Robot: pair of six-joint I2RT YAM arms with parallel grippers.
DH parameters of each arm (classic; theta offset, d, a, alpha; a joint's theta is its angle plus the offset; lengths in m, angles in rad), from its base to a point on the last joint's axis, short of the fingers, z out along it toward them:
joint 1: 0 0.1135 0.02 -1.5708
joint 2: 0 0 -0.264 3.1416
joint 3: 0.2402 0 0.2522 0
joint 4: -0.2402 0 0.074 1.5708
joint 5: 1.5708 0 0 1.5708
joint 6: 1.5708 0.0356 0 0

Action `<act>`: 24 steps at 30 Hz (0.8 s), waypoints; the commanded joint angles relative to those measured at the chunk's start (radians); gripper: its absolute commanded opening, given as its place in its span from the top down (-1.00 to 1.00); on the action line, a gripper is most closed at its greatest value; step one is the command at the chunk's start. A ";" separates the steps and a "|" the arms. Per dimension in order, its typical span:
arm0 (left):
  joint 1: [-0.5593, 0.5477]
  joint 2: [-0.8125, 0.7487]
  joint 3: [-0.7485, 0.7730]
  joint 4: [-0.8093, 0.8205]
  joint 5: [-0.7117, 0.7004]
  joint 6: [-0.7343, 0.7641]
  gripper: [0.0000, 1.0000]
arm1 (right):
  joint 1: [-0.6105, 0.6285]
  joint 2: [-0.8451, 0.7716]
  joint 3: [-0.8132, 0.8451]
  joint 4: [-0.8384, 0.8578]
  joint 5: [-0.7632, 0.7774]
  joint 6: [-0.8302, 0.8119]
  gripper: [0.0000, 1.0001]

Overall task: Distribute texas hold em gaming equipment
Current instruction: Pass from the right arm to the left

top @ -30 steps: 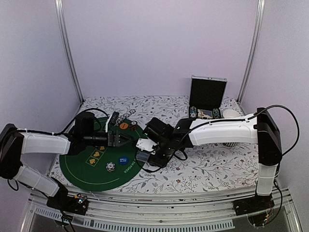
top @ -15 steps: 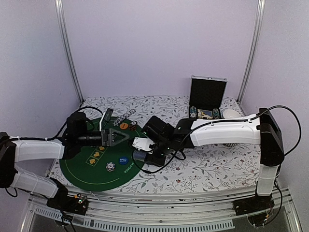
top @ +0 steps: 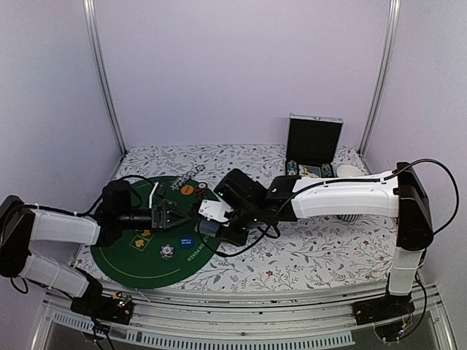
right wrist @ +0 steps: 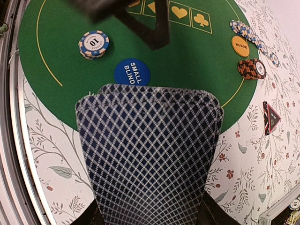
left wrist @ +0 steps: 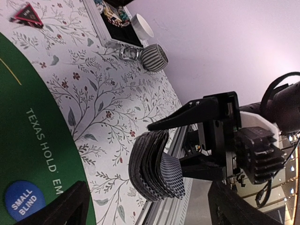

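A deck of grey-blue-backed playing cards (right wrist: 150, 159) fills the right wrist view, and my right gripper (top: 212, 222) is shut on it over the right edge of the green mat (top: 128, 259). From the left wrist view the deck (left wrist: 154, 164) shows bowed between the right fingers. My left gripper (top: 166, 216) is open and empty, just left of the deck and facing it. On the mat lie a blue small-blind disc (right wrist: 132, 71), a blue-edged chip stack (right wrist: 93, 44), an orange disc (right wrist: 240, 45), a row of chips (right wrist: 253, 35) and a red-black chip stack (right wrist: 251, 68). The triangular marker (right wrist: 270, 117) lies on the floral cloth.
The open silver-and-black case (top: 314, 142) stands at the back right, with a white bowl (top: 349, 173) beside it. A ribbed cup (left wrist: 153, 57) sits near them, mostly under the right arm in the top view. The table's front rail (top: 241, 306) runs in front of the deck.
The left arm has moved its gripper a little toward the front. The right gripper has shifted slightly left with the deck. Both grips are unchanged.
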State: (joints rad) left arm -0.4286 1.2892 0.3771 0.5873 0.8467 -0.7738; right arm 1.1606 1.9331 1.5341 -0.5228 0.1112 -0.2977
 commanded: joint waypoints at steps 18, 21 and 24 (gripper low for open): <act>-0.104 0.233 0.134 0.049 0.063 0.041 -0.19 | 0.017 -0.017 0.048 0.036 0.041 -0.075 -0.01; -0.116 0.248 0.143 0.049 0.073 0.045 -0.06 | 0.019 -0.008 0.058 0.039 0.046 -0.089 -0.01; -0.127 0.257 0.153 0.051 0.084 0.048 0.10 | 0.022 -0.002 0.068 0.040 0.054 -0.104 -0.01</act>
State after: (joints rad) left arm -0.5308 1.5276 0.5049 0.6247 0.9077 -0.7448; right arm 1.1698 1.9331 1.5551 -0.5236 0.1478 -0.3771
